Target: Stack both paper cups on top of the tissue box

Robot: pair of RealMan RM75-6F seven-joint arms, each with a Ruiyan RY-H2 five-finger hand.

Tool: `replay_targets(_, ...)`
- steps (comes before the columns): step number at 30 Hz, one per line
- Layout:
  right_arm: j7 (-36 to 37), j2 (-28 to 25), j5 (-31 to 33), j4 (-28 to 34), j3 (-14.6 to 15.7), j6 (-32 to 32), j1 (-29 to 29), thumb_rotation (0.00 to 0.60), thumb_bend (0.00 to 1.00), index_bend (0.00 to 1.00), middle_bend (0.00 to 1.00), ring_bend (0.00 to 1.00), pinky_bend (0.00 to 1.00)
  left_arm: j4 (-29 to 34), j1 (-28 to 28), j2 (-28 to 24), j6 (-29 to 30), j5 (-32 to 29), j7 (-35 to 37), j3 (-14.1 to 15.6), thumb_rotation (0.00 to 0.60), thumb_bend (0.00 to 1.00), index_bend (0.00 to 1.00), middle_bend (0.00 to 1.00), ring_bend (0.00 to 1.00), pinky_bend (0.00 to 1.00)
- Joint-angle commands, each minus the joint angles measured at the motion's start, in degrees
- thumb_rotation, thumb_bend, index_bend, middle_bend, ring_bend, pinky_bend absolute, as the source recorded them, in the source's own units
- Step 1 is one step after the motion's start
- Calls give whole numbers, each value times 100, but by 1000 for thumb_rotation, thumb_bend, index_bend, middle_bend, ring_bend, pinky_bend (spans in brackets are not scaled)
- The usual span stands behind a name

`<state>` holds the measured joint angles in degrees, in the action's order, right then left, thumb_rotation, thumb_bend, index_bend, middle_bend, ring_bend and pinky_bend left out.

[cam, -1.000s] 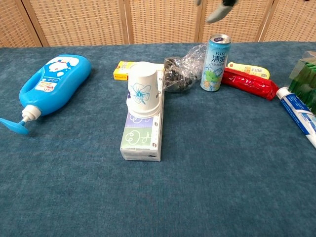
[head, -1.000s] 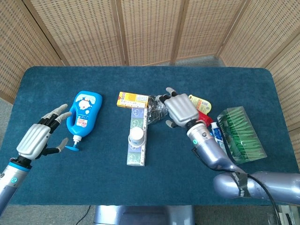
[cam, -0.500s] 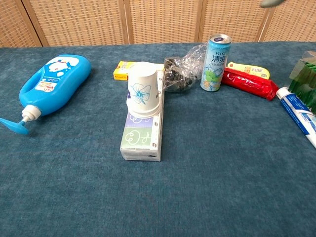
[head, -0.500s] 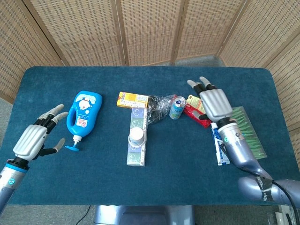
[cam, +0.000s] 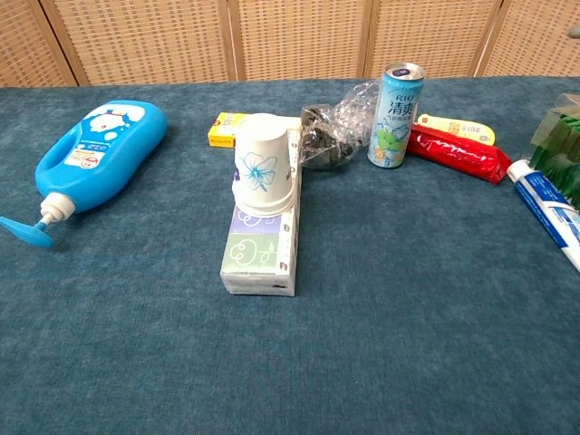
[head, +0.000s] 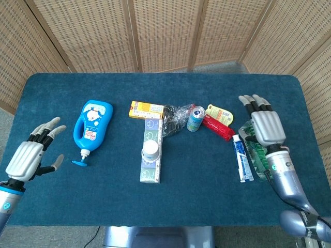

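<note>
Standing nested upside down on the tissue box (cam: 261, 245), the paper cups (cam: 264, 175) look finished; left robot hand (head: 32, 153) and right robot hand (head: 265, 125) hang spread, empty, at frame edges.

The cups (cam: 265, 175) stand upside down on the tissue box (cam: 263, 246), mid-tabletop (cam: 408, 344). A bottle (cam: 98, 151) lies to its left. Right of it stand a can (cam: 396, 113), then a toothpaste tube (cam: 550, 210).

Both hands have ribbed silver backs and black-and-grey segmented fingers. The right hand (head: 267, 128) joins a glossy silver forearm through a teal-marked wrist ring; the left hand (head: 30, 155) has one too.
</note>
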<state>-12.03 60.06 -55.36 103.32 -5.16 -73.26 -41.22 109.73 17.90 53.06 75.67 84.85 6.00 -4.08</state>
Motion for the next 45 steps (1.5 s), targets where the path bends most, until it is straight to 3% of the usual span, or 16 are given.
replay_targets(1,80,38,-224,-43,71,-284,338,600,316,0,82,0,122,-20,-148,-3,167,74,3,73,600,481,105,0,0,70)
replay_targets(19,132,305,-1085,-241,478,-1117,1815,600,310,0,81,0,82,-223,-1108,14,1025,340,53,575,600,481,98,0,0,41)
replay_targets(28,331,357,-1345,-391,424,-1210,2226,600,310,0,69,0,78,-278,-1406,44,1203,432,178,724,600,481,97,0,0,40)
replay_targets(45,292,451,-1522,-484,95,-996,2444,600,311,0,65,0,77,-237,-1349,51,1062,433,104,565,600,481,94,0,0,39)
